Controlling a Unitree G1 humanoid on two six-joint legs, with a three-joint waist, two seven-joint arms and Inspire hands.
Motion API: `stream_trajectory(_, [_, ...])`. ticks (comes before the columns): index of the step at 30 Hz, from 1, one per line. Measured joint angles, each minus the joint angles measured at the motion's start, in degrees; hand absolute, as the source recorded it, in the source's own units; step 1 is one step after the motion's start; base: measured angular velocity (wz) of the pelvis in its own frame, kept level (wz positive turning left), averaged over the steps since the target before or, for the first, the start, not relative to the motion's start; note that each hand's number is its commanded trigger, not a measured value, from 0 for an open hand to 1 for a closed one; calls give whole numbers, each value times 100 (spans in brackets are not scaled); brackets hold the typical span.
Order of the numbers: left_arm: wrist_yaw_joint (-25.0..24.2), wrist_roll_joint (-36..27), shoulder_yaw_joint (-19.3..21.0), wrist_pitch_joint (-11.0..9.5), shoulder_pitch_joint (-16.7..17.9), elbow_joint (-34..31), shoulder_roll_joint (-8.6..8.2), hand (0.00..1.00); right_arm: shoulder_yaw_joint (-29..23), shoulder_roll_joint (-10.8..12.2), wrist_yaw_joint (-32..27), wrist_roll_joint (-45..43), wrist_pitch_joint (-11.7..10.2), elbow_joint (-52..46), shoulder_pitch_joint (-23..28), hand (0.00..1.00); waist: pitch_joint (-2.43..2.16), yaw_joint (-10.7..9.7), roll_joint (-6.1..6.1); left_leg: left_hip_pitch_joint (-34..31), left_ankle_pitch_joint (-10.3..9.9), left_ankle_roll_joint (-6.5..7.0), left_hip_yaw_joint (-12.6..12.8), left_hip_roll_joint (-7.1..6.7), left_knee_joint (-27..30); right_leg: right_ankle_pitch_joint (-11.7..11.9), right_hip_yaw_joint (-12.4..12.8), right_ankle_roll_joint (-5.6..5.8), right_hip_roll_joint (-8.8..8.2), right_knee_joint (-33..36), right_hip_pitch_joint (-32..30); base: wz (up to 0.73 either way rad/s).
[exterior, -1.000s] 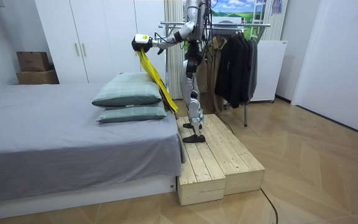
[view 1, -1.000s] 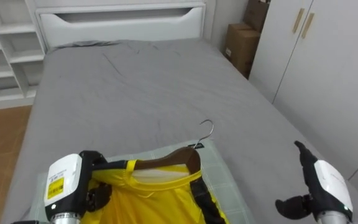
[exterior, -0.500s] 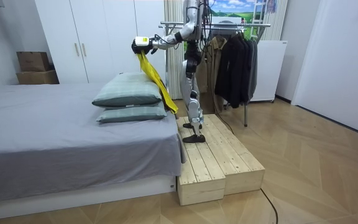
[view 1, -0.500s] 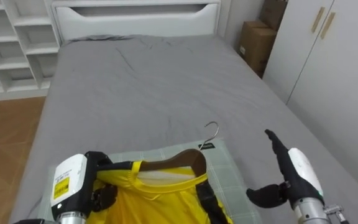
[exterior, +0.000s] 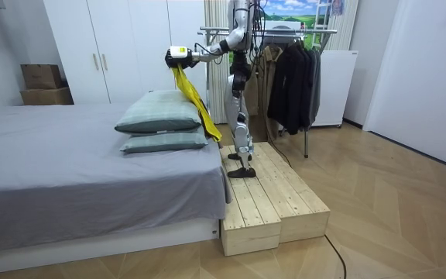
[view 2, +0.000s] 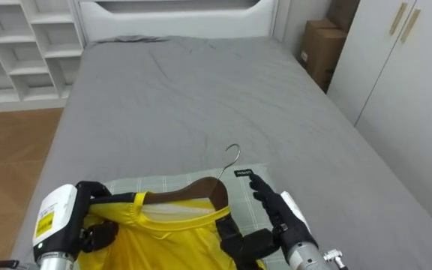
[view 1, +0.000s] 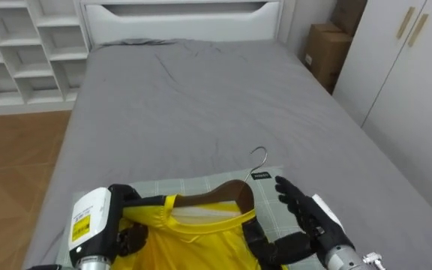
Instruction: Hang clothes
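A yellow shirt (view 1: pixel 193 240) with black trim hangs on a wooden hanger (view 1: pixel 210 197) whose metal hook (view 1: pixel 259 156) points up and away from me. My left hand (view 1: pixel 122 229) is shut on the hanger's left end, with shirt cloth bunched under it. To the right, my right hand (view 1: pixel 310 221) is open, fingers straight, thumb reaching toward the shirt's right shoulder. In the room view I stand on a wooden platform (exterior: pixel 273 201) beside the bed, with the shirt (exterior: pixel 192 97) held over the pillows (exterior: pixel 161 116).
Beneath the shirt lies a green checked pillow (view 1: pixel 201 182) on the grey bed (view 1: pixel 201 97). White shelves (view 1: pixel 21 45) stand far left, a cardboard box (view 1: pixel 327 49) and a white wardrobe (view 1: pixel 411 75) to the right. A clothes rack (exterior: pixel 285 31) with dark coats stands behind me.
My right hand has swung in from the right edge to just beside the hanger's right shoulder. The eye view has shifted a little. My left hand keeps its hold.
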Motion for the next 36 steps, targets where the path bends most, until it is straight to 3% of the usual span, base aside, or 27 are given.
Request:
stream_trajectory(18, [50, 246, 16, -192, -2, 0, -14, 100, -26, 26, 592, 195, -12, 997, -153, 0, 9, 14, -18, -9, 2, 2, -36, -23, 23, -1, -103, 0, -36, 4, 16, 0])
stream_trajectory(36, [44, 220, -74, -339, -129, -9, -13, 100, -36, 82, -92, 159, -147, 1349, -696, 0, 52, -47, -18, -108, 1, 3, -159, -58, 105, -17, -146, 20, -46, -95, 80, 3])
